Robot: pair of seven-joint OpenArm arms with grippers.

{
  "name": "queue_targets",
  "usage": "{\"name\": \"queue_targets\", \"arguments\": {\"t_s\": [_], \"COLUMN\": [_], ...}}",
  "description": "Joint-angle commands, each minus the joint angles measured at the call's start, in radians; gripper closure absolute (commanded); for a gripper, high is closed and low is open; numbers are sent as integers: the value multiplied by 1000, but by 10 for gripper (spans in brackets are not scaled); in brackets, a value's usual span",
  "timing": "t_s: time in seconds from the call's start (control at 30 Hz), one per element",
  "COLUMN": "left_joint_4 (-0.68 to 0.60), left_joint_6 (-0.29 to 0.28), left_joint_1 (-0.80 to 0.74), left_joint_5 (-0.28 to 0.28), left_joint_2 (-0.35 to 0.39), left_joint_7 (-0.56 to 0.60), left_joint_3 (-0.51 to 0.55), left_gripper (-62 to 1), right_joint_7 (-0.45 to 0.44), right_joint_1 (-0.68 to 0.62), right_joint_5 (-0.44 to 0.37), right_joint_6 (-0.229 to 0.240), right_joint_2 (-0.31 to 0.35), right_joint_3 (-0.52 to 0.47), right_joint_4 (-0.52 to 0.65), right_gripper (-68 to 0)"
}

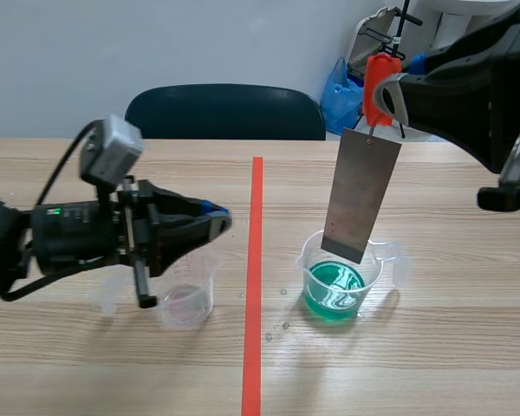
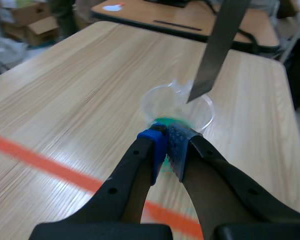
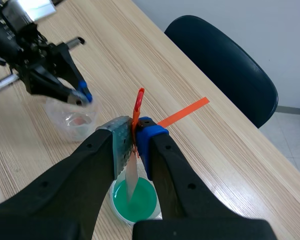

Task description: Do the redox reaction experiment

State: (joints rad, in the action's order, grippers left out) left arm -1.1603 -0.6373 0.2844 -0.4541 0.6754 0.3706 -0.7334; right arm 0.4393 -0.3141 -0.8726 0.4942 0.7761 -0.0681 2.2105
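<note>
Right of the tape line, I am pinching the orange clip [image 1: 379, 87] in my right gripper [image 3: 132, 145], dangling its metal plate [image 1: 360, 195] at the green beaker [image 1: 334, 290] rim; dipping is looking unfinished. My left gripper [image 1: 217, 221], pressed together on nothing, is hovering over the near-empty beaker [image 1: 186, 303].

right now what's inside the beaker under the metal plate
Green liquid in the bottom of the beaker. The metal plate, hung by an orange clip, has its lower edge at the rim; whether it touches the liquid cannot be told. The liquid covers the floor.

Office-type rm: wood desk [image 1: 468, 364], chair [image 1: 225, 111], cardboard boxes [image 2: 27, 15].
</note>
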Motion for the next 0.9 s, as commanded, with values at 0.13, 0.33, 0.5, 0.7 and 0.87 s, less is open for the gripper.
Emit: {"name": "queue_targets", "arguments": {"t_s": [0.13, 0.33, 0.5, 0.7, 0.87], "left_joint_4": [-4, -4, -3, 34, 89], "left_joint_6": [8, 26, 118, 239, 303], "left_joint_1": [-195, -558, -927, -1286, -1457], "left_joint_5": [-14, -14, -6, 59, 85], "left_joint_2": [205, 345, 356, 332, 283], "left_joint_7": [171, 353, 503, 723, 847], "left_joint_3": [158, 442, 685, 858, 952], "left_gripper": [-27, -27, -28, -28, -32], "right_joint_7": [-15, -15, -15, -15, -15], "right_joint_1": [10, 10, 10, 10, 10], "right_joint_5": [-7, -7, -7, -7, -7], "right_joint_6": [-3, -3, -3, -3, -3], "right_joint_2": [13, 13, 13, 13, 13], "right_joint_3": [-12, -12, -12, -12, -12], "right_joint_4": [5, 5, 5, 5, 5], "right_gripper": [-8, -8, -8, -8, -8]}}
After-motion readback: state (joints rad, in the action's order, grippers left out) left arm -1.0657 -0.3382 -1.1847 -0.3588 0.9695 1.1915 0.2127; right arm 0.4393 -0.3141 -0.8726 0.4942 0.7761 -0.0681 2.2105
